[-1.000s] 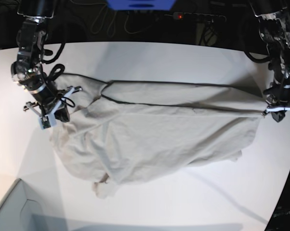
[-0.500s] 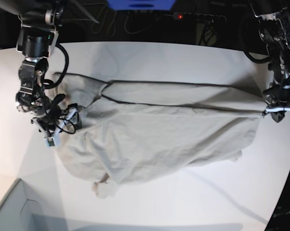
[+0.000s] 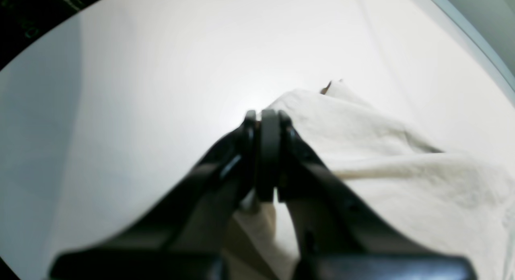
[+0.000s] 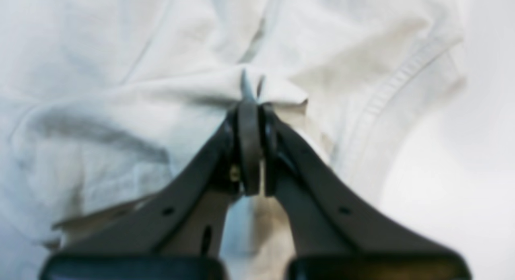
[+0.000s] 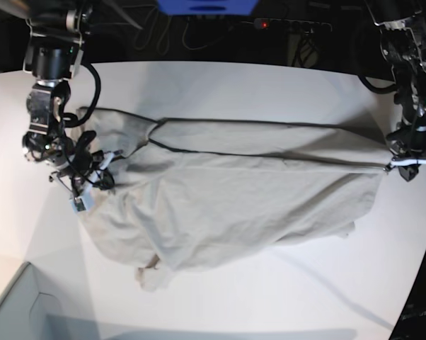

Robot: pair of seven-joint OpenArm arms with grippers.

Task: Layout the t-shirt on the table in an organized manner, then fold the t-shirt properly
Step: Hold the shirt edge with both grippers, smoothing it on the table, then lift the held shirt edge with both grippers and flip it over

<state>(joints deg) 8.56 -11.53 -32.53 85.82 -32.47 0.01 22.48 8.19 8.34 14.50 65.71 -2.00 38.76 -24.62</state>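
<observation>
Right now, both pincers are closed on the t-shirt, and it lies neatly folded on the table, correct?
Not folded. The base view shows the t-shirt spread out and rumpled on the table. The left pincer and right pincer are closed on it.

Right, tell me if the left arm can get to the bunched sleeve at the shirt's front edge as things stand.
Probably not right now. The left gripper is shut on the t-shirt at its far corner, with the shirt's whole width between it and the bunched sleeve. It would have to let go first.
</observation>
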